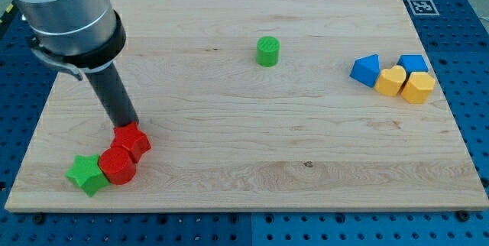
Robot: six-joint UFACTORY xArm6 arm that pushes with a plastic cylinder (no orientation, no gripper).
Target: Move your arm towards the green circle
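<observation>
Finding 1: My tip point(130, 126), the end effector here, is a bare rod with nothing to clench or release; it grasps nothing. It stands at the desk's point(252, 177) lower left corner area, touching or all but touching the upper edge of the red star point(133, 140).

Finding 2: The green circle point(268, 51) lies well apart from the tip, toward the view's right and top. No block sits on the direct line between them.

Finding 3: Just below the tip, the red star abuts a red cylinder point(117, 166), which in turn touches a green star point(86, 174) at the view's left. A blue block point(366, 70), a second blue block point(413, 64), a yellow heart point(392, 81) and a yellow hexagon point(417, 87) cluster far to the tip's right, beyond the target.

Risks, as judged:
- Any initial drift toward the view's bottom would shove the red star into its neighbours; cause is the near-zero clearance.
- The green star shares the target's colour and sits far closer; mistaking it would send the tip the wrong way.
- Overshoot on arrival would knock the circle along the desk, since a light block slides freely.
</observation>
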